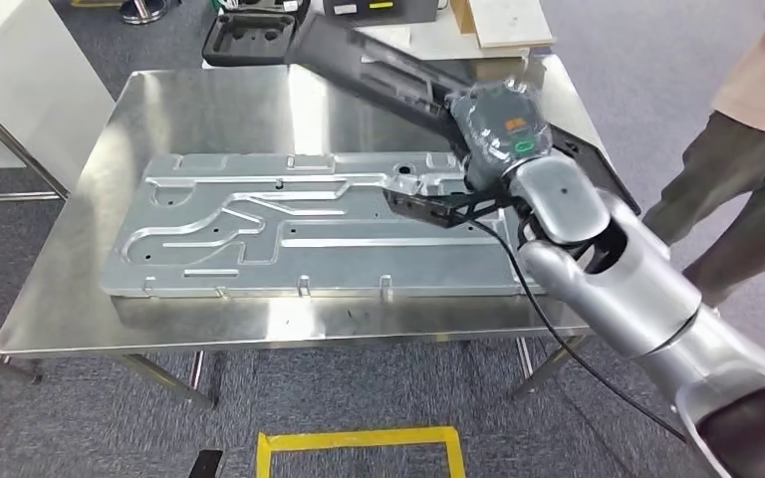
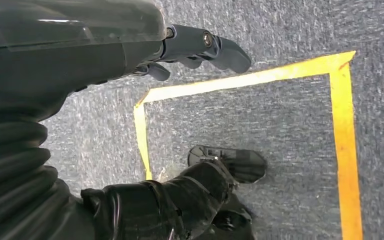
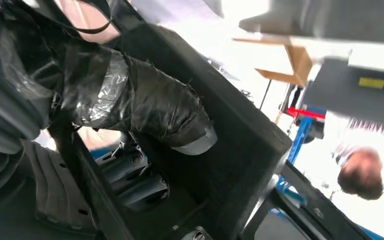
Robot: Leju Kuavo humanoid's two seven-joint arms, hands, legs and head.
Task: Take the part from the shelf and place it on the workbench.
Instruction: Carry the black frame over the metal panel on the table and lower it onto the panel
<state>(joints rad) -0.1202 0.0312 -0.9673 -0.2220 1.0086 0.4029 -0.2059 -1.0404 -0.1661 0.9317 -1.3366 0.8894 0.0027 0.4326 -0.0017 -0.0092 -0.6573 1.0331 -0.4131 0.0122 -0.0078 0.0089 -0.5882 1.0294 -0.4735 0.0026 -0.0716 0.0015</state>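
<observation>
Right hand (image 1: 503,124) grips a long black part (image 1: 379,65), holding it tilted above the far right side of the steel table (image 1: 80,299); thumb and fingers (image 3: 135,172) close around its edge. A large embossed metal plate (image 1: 259,234) lies flat on the table. Left hand (image 2: 200,47) hangs over grey carpet (image 2: 280,130) with yellow tape (image 2: 345,140), fingers apart, holding nothing.

Factory workshop: steel workbench (image 1: 80,319), floor tape (image 1: 359,439).

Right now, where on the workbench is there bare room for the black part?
Bare steel lies on the workbench beyond the grey panel, and in a narrow strip along the near edge. The centre is crowded by that panel; the right hand holds the black part above the far right.
</observation>
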